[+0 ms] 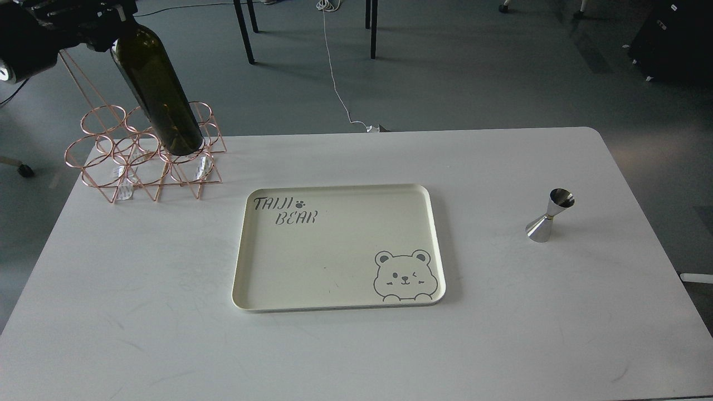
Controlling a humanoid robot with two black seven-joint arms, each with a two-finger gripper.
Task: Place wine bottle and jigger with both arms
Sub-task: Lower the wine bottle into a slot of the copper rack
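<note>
The dark olive-green wine bottle (159, 94) hangs tilted over the copper wire rack (139, 161) at the table's far left corner, its base low among the rack's rings. My left gripper (108, 14) at the top left edge is shut on the bottle's neck, which is mostly hidden by it. The steel jigger (549, 216) stands upright on the table at the right. The right arm is out of view.
A cream tray (429, 245) with "TAIJI BEAR" lettering and a bear drawing lies at the middle of the white table (167, 345). Chair legs (245, 30) and a white cable (337, 83) are on the floor behind.
</note>
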